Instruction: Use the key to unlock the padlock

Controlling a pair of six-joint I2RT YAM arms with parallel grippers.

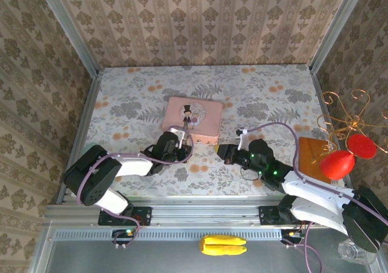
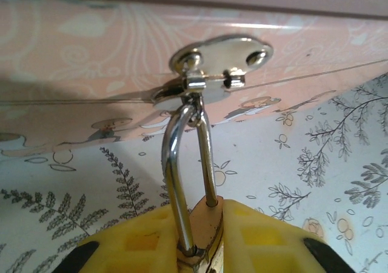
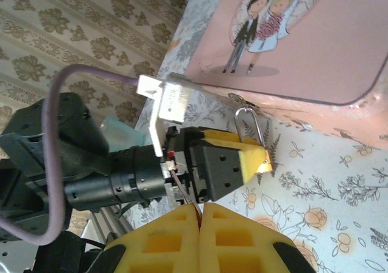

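While the left hand was clenched on the brass body of the padlock, just off the arm-side edge of the pink tin, the right hand stood close by, off the same edge and further right, with its pads pressed flat together. A thin dark sliver, judged to be the key, projected from between those pads; its tip could not be made out.

The step in hand was judged to be bringing the key to the keyhole. To do it well, the left hand should hold the body firmly, because the shackle sits loose in the hasp and would let it swing. The body should be turned so that the keyhole, taken to be on the end away from the tin and hidden here, faces the right hand. The right hand should align the sliver with that end, advance slowly, and turn only once the key is seated, since so thin a key could slip or twist in the pads.

The padlock was tiny and brass-gold. Its thin silvery shackle was threaded through the polished oval hasp on the tin's wall. Both legs entered the body, so it appeared locked, close to the floral surface.
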